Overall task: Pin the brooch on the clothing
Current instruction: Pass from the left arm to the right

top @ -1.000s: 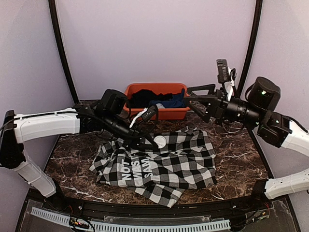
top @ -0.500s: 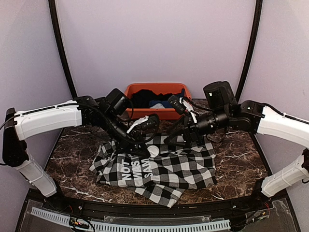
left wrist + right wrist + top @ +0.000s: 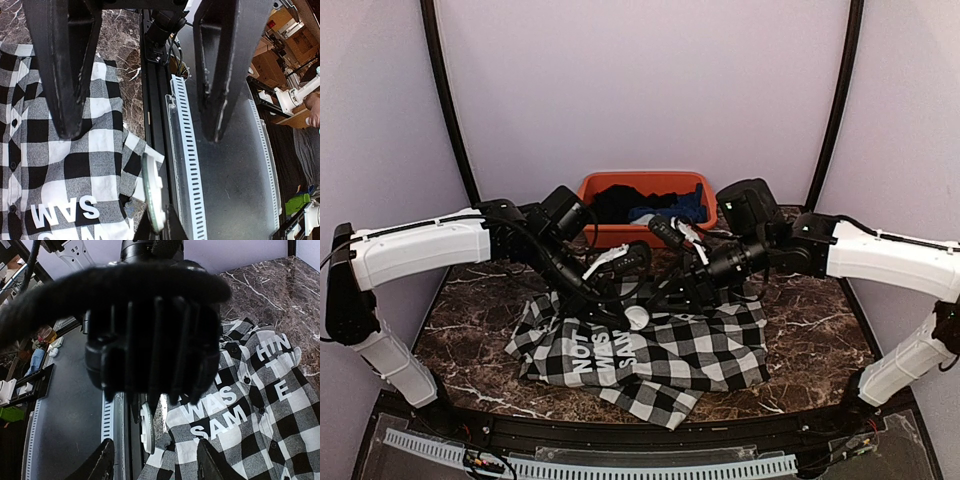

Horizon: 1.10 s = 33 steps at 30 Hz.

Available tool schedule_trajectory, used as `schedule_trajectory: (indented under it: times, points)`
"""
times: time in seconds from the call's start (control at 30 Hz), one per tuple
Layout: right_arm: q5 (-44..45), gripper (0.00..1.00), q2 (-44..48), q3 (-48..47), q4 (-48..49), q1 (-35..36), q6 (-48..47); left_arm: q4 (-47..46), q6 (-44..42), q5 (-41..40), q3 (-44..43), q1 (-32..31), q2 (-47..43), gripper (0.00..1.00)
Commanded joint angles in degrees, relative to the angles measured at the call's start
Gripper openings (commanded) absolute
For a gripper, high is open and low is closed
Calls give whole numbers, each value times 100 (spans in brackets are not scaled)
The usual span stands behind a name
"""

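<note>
Soft cloth shirt (image 3: pixel 700 345), glossy marble table (image 3: pixel 820 340)

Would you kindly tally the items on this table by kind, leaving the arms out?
Garments: 3 (black-and-white checked shirt, plain black garment, plain blue garment)
White round brooch: 1
Orange plastic bin: 1
Total: 5

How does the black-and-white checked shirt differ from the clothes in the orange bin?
The black-and-white checked shirt carries white block letters; the clothes in the orange bin look plain black and blue. The shirt lies spread on the marble table; the clothes sit bunched inside. Both are garments.
</note>
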<state>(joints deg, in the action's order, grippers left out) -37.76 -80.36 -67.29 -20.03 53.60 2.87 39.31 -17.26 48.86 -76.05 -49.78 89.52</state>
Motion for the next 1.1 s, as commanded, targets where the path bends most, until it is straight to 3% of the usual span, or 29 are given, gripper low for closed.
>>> schedule_trajectory:
  times: [0.0,0.53,0.77,1.07]
  points:
    - [-239,54,-69,-34,407,-17,15,57,-81,109,-135,-41,-47,1]
    - [-440,54,137,864,1734,23,204,-152,4,170,-113,-34,-155,1]
    - [-496,44,24,849,1962,44,301,-150,25,220,-122,-33,-133,1]
    - [-557,40,-70,871,1973,71,307,-159,12,198,-120,-40,-129,1]
